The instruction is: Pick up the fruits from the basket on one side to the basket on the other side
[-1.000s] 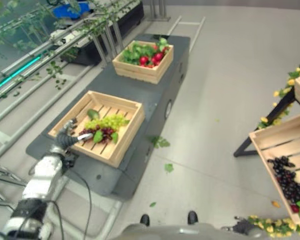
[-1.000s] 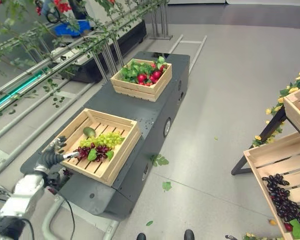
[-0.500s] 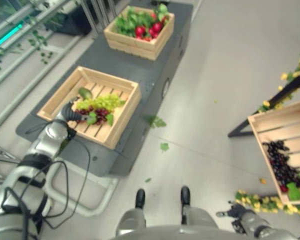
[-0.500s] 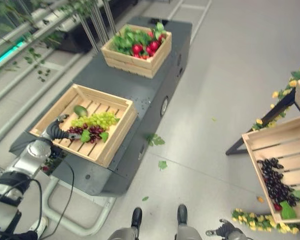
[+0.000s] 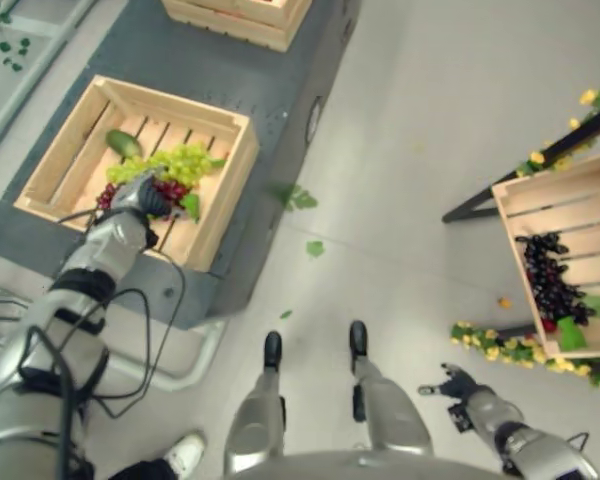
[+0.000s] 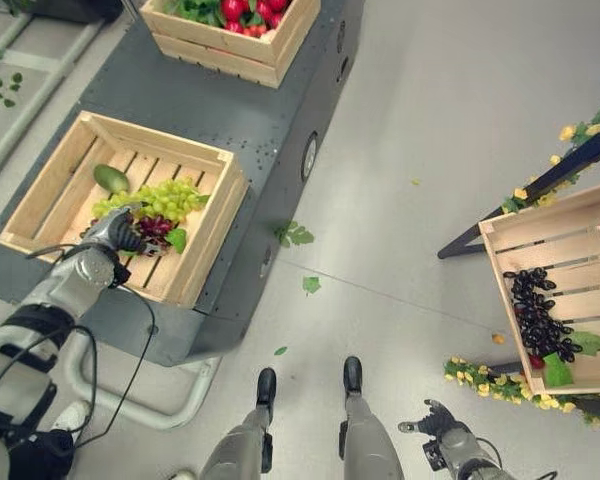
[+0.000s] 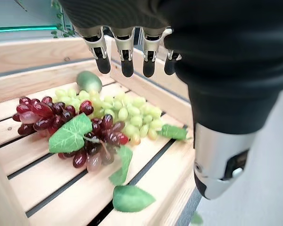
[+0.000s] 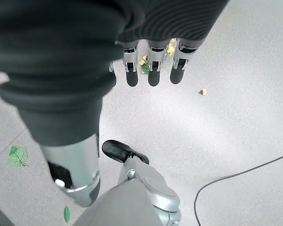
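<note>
Fingers (image 7: 126, 59) just above red grapes (image 7: 92, 136)

Far crate of red fruit (image 6: 235, 30) cut by the top edge, right-side crate (image 5: 565, 250) cut by the frame's right edge, red grapes (image 5: 170, 190) partly hidden behind left hand (image 5: 140, 197), dark grapes (image 6: 536, 315) too small to separate.

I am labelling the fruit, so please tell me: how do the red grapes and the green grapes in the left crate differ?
The red grapes are dark red with a green leaf on top; the green grapes are pale yellow-green. The red bunch lies nearer the left hand. Both touch, on the crate slats.
</note>
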